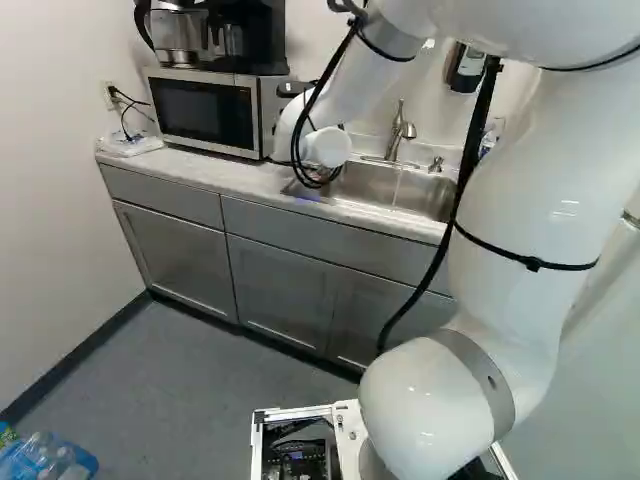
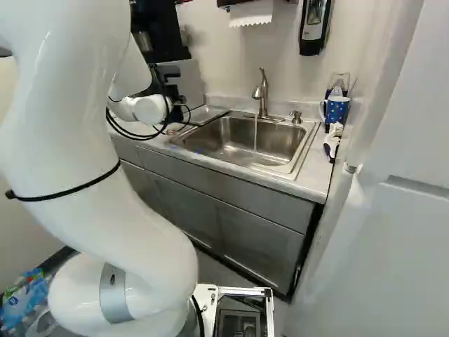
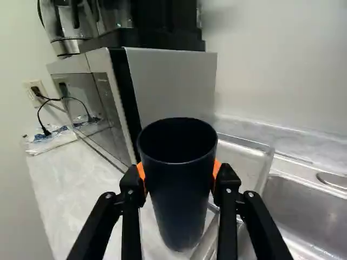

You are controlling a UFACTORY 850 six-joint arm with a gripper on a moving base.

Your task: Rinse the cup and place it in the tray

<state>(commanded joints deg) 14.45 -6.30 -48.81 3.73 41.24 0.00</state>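
Note:
In the right base view my gripper (image 2: 163,90) is partly hidden behind the wrist, over the counter between microwave and sink. The wrist view shows the gripper (image 3: 180,181) shut on the dark cup (image 3: 181,200), an orange pad against each side. The cup's open mouth faces up toward the camera. Beyond and beside the cup lies the clear tray (image 3: 259,145), next to the sink (image 3: 309,216); the cup hides part of it. Its far end, the tray (image 2: 209,111), also shows in the right base view. Water runs from the faucet (image 2: 262,95) into the sink.
The microwave (image 3: 168,81) stands close beside the cup, with a coffee maker (image 1: 180,30) on top. Right of the sink are a blue cup (image 2: 337,109) and brushes (image 2: 332,144). A soap dispenser (image 2: 313,28) hangs on the wall; bottles (image 1: 45,458) lie on the floor.

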